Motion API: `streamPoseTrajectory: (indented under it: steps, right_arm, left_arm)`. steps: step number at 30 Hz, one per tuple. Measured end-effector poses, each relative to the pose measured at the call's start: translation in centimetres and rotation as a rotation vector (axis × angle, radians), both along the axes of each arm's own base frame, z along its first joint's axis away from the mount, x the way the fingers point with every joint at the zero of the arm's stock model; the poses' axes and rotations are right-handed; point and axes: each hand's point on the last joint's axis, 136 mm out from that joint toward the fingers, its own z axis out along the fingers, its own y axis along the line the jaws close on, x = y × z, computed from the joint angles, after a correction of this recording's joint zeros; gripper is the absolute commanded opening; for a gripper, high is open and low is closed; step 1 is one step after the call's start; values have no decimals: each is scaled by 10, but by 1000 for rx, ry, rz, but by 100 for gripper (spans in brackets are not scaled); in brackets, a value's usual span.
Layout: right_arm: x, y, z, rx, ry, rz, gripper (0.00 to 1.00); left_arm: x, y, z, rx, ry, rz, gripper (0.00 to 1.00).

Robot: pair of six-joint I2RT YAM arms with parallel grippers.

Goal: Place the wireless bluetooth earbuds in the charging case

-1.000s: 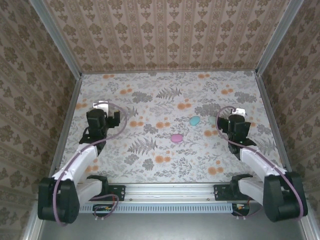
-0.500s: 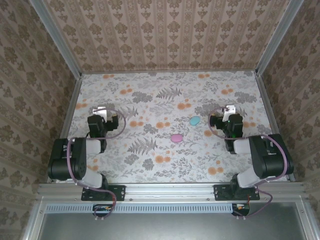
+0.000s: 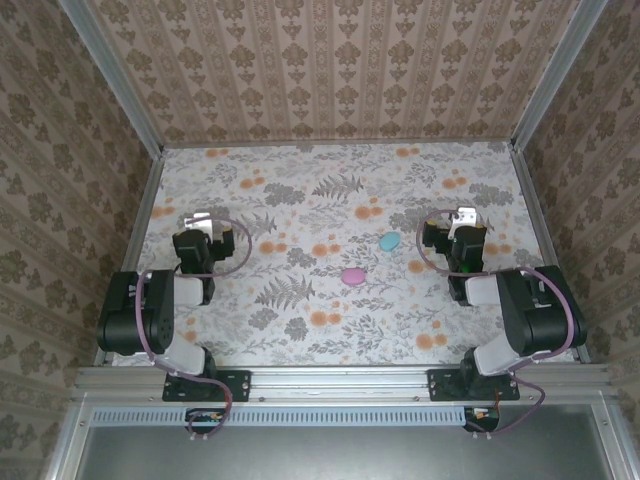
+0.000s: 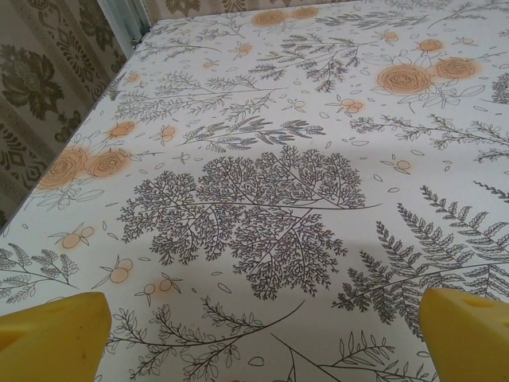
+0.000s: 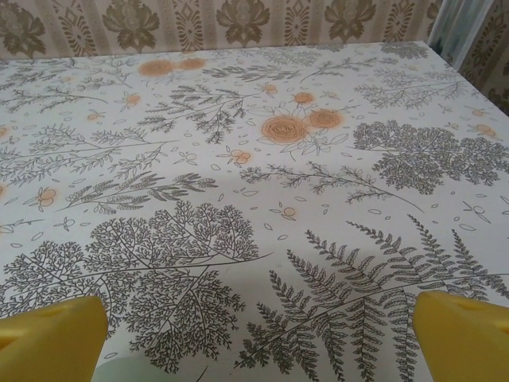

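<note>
A pink pebble-shaped charging case [image 3: 352,275] lies shut on the flowered cloth near the middle. A cyan case [image 3: 389,241], also shut, lies just behind and to its right. No loose earbuds are in sight; they are hidden or out of view. My left gripper [image 3: 203,224] sits low at the left, well apart from both cases. My right gripper [image 3: 461,222] sits at the right, a short way from the cyan case. In the left wrist view the left gripper [image 4: 261,334] is open over bare cloth, yellow fingertips [image 4: 52,330] wide apart. The right gripper [image 5: 256,338] is open too, with nothing between its fingertips [image 5: 465,334].
The flowered cloth [image 3: 330,330] covers the whole table, boxed in by patterned walls at the back [image 3: 340,70] and both sides. A metal rail [image 3: 330,380] runs along the near edge, with both arms folded up over their bases.
Both arms have folded back over their bases since a second ago, the grippers staying near the same spots. In the last half second almost nothing moved. The cases lie as before.
</note>
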Motion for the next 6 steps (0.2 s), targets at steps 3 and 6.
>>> streamPoseTrajectory:
  steps: [3, 6]
  right_arm:
    - [0, -1, 0, -3, 0, -6, 100]
    - [0, -1, 0, -3, -1, -7, 100]
  left_arm:
    - [0, 0, 1, 0, -2, 0, 100]
    - [0, 0, 1, 0, -3, 0, 100]
